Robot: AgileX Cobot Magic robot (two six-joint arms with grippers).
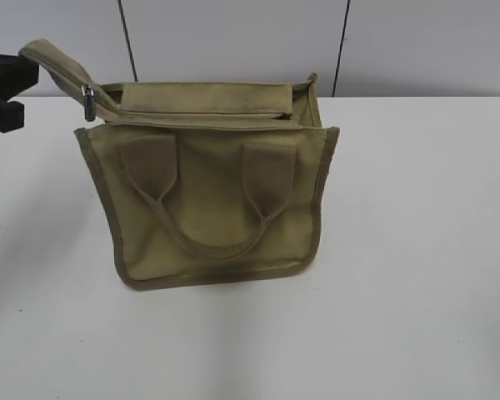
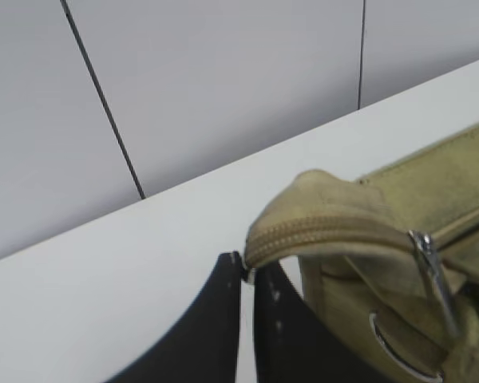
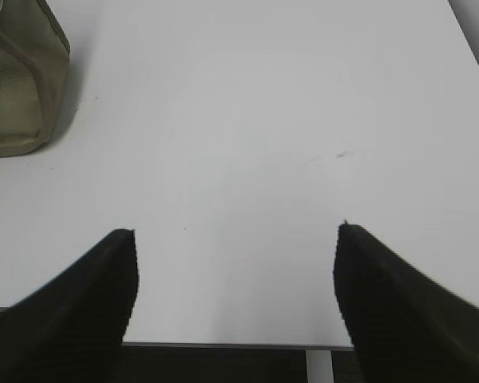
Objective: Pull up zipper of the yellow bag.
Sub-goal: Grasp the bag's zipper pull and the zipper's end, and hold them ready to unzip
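The yellow bag (image 1: 208,200) sits upright on the white bench (image 1: 417,275), a little left of the middle in the exterior view, its front face turned to the camera with two wide handle straps (image 1: 212,208) sewn on and meeting in a loop below. Along its top runs the zipper (image 1: 200,117). At the left top corner a fabric tail (image 1: 58,67) of the zipper reaches up and out to the left, and a small silver slider (image 1: 89,102) hangs just where this tail leaves the bag.

The left gripper (image 2: 247,267) is at the far left edge of the exterior view, level with the top of the bag. In the left wrist view its jaws are pressed together on the very tip of the fabric tail (image 2: 319,219), with the slider (image 2: 431,271) well along the zipper toward the bag and a metal ring (image 2: 395,351) below it.

The right gripper (image 3: 235,247) hovers over bare bench, with its jaws wide apart and nothing between them. A corner of the bag (image 3: 20,88) shows at the upper left of the right wrist view, well apart from the jaws.
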